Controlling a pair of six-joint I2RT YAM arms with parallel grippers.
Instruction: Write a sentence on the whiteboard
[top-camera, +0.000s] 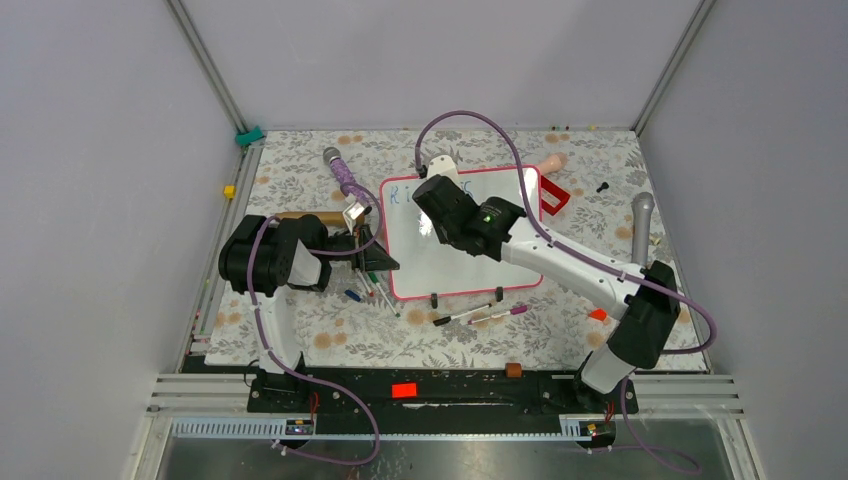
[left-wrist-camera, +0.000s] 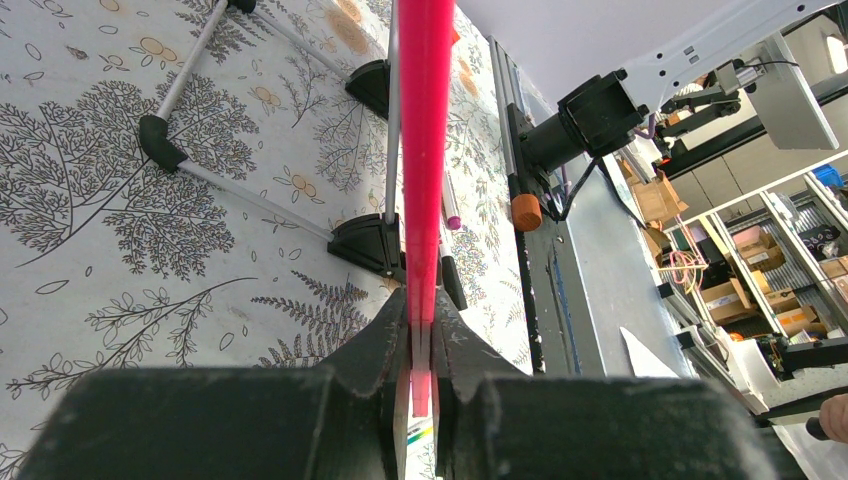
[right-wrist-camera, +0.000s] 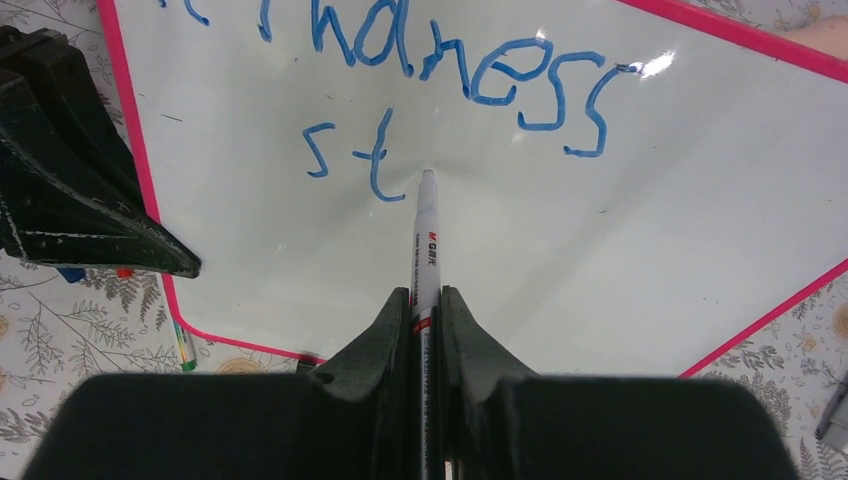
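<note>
Two blue lines mark the whiteboard (top-camera: 465, 268) propped up on the bench (top-camera: 300, 330), the second only "st", so much seems left; the right gripper (right-wrist-camera: 425, 300) pinches a marker (right-wrist-camera: 427, 232) touching beside the "t", the left gripper (left-wrist-camera: 422, 322) pinches the rim (left-wrist-camera: 425, 150).

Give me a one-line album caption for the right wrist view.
Right gripper shut on a white marker, tip at the whiteboard beside blue letters "st".

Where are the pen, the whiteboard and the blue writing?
pen (right-wrist-camera: 427, 240), right wrist view, its white barrel.
whiteboard (top-camera: 445, 275), top external view, bare white face.
blue writing (right-wrist-camera: 380, 160), right wrist view, the t's stem.
</note>
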